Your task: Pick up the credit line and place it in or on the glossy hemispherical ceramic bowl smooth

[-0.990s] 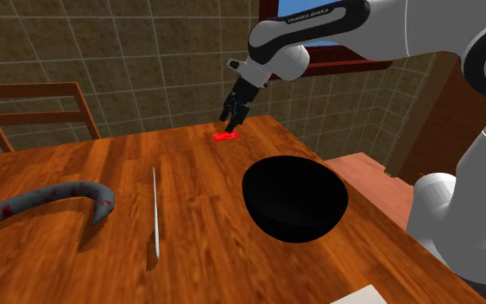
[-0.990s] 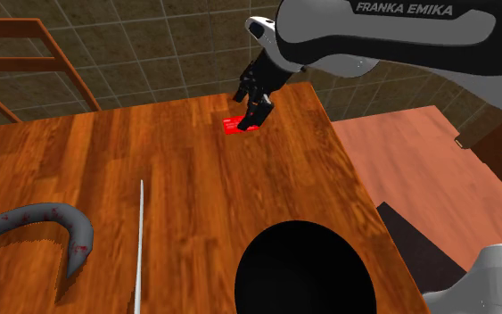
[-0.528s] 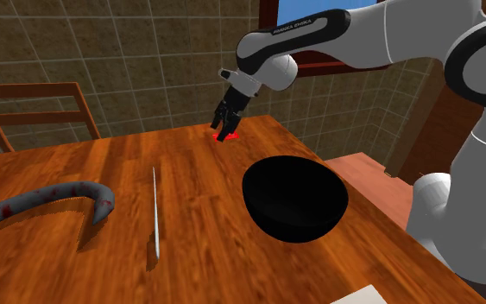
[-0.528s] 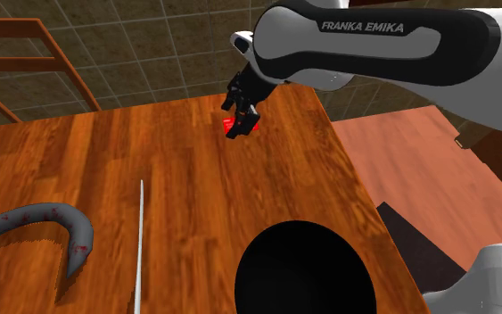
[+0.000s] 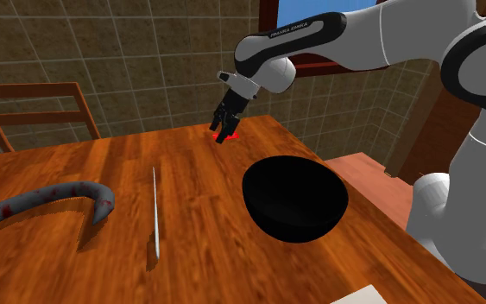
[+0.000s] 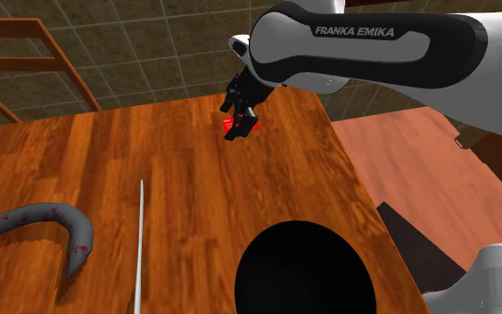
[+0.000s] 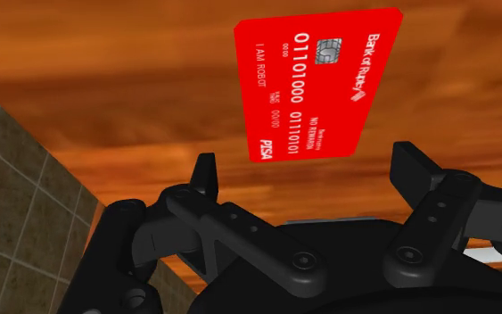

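**Card at the fingertips, the carry to the bowl not yet made**

In the shoulder view, we see the arm arch in from that view's right, forearm sloping down to the far end of the wooden table point(image 5: 198, 194). The gripper point(image 5: 224, 131) points down at the red credit card point(image 5: 224, 136). The black bowl point(image 5: 294, 197) sits well apart, nearer the stand. In the second exterior view, the credit card point(image 6: 242, 131) lies flat under the gripper point(image 6: 241, 120), on the wood, with the black bowl point(image 6: 304, 272) at that view's lower edge. In the wrist view, the credit card point(image 7: 316, 85) faces us beyond the fingers point(image 7: 206, 174). The fingers are open there, and we judge the card not yet grasped. Next we should grasp and raise it, swing over the bowl's mouth and let go.
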`<state>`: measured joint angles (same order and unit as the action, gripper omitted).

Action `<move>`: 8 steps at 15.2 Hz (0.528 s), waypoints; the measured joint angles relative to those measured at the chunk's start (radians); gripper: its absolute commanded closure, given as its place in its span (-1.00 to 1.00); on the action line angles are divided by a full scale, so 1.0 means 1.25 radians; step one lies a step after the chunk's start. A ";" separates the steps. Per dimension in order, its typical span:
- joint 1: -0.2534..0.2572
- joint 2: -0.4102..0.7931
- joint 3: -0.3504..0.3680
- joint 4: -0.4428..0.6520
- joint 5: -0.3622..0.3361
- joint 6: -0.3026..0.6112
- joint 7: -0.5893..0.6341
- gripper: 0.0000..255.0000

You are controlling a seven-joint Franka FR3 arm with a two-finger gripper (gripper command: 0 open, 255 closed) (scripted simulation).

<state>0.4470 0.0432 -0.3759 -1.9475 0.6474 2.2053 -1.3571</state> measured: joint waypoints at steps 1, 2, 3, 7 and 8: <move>-0.001 -0.003 -0.001 0.003 0.000 0.002 0.000 1.00; 0.000 -0.005 -0.001 0.003 0.001 0.002 0.000 1.00; -0.001 -0.004 -0.001 0.004 0.000 0.001 0.001 1.00; 0.000 -0.005 -0.001 0.003 -0.001 0.002 0.002 1.00; 0.000 -0.004 -0.001 0.004 -0.001 0.001 0.003 1.00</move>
<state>0.4466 0.0383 -0.3770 -1.9422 0.6463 2.2062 -1.3535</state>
